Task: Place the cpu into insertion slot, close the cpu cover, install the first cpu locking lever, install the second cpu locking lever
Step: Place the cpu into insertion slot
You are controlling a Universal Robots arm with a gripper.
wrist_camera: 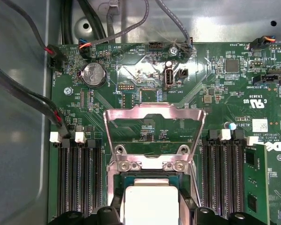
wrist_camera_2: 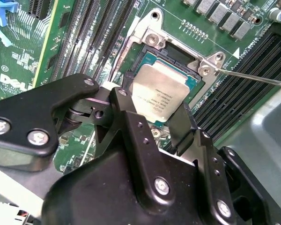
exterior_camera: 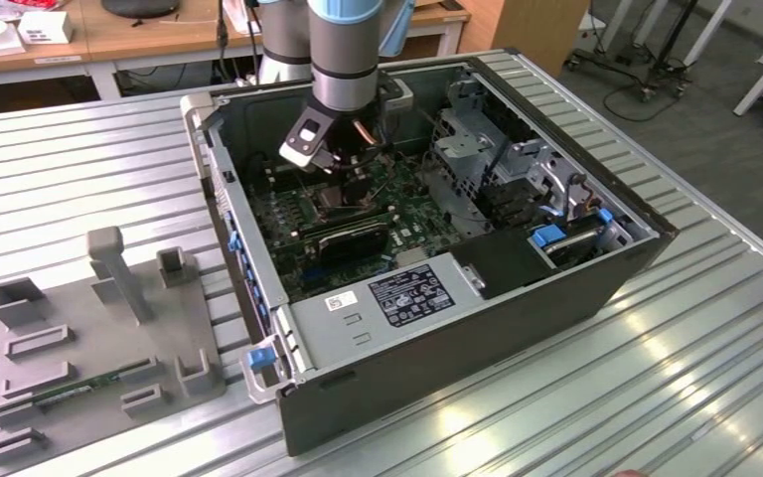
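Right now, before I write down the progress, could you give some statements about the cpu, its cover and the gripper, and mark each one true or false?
1. The cpu cover is closed over the insertion slot. False: it stands open, flipped up away from the slot.
2. The gripper is closed on the cpu, with one finger on each side. True.
3. The cpu is outside the computer case. False: it is inside the case, at the insertion slot.
4. The computer case lies on its side with the interior open to view. True.
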